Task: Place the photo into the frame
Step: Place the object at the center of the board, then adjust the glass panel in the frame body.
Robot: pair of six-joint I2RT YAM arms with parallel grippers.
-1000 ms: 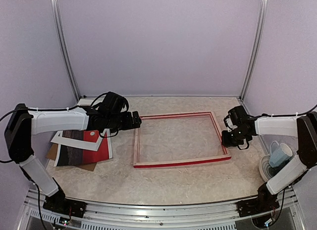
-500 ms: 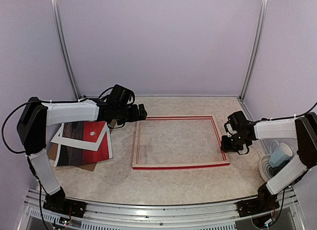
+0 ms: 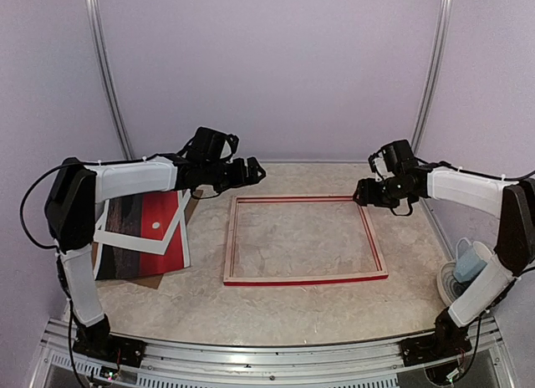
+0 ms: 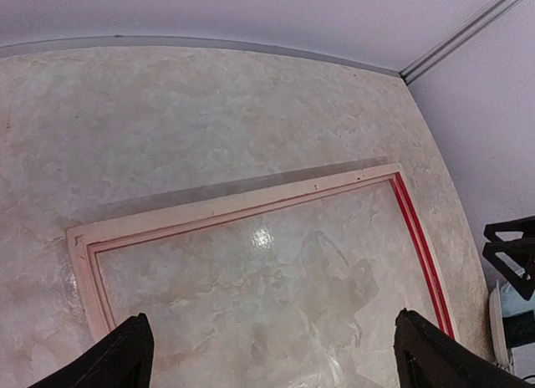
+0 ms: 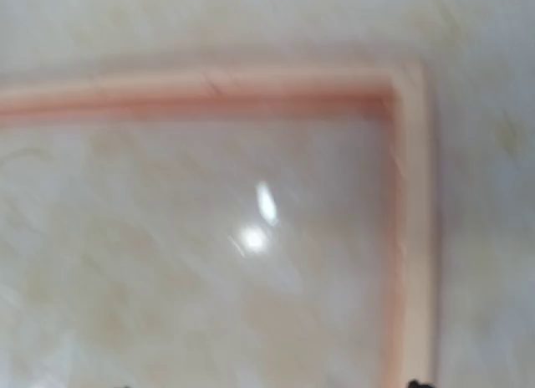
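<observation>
So the frame (image 3: 305, 279) lies flat mid-table, photo (image 3: 165, 237) at its 9 o'clock. My left gripper (image 3: 254, 172) is spread wide, right gripper (image 3: 361, 193) looks spread too, both empty.

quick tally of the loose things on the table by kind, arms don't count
frame: 1
photo: 1
white mat border: 1
brown backing board: 1
cup: 2
white dish under the cups: 1
total: 7
</observation>
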